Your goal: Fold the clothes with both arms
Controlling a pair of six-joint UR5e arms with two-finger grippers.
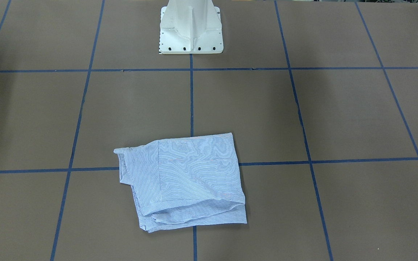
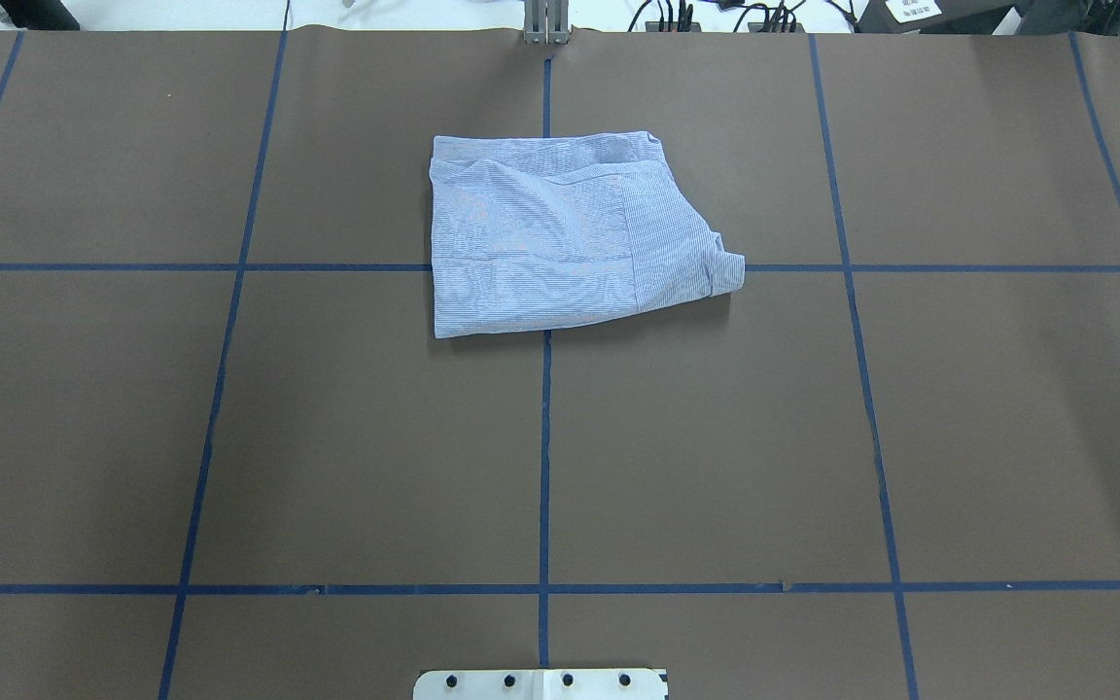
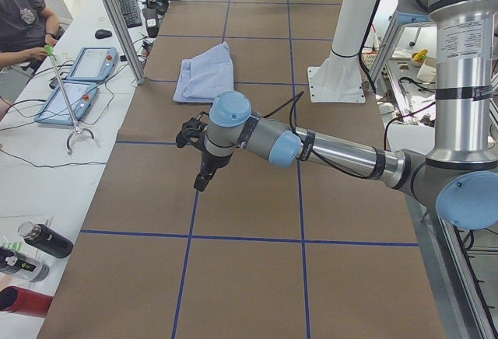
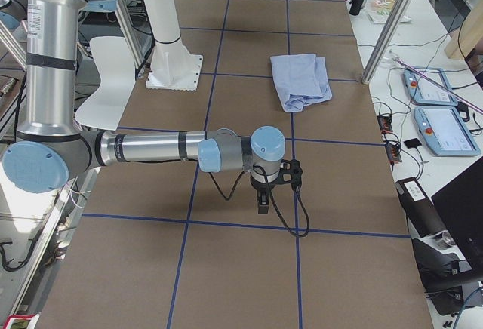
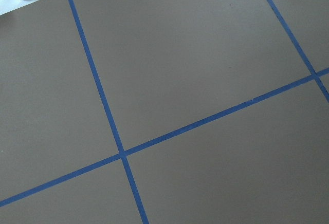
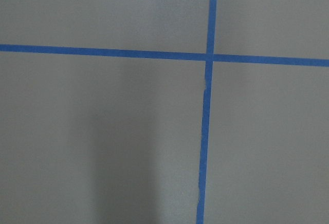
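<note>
Shirt (image 1: 187, 177) lies folded on the desk (image 1: 339, 116), between my 2 claws and well apart from both. My left claw (image 3: 201, 184) and right claw (image 4: 263, 205) hang above the desk; whether either is apart or together, I cannot tell.

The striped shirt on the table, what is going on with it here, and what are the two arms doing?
The light blue-and-white striped shirt lies folded into a compact bundle on the brown table with blue tape lines, and nothing touches it. The grey-silver left arm and right arm reach high over bare table, well away from the shirt. The black left gripper and right gripper point down; whether either is open or closed cannot be told.
</note>
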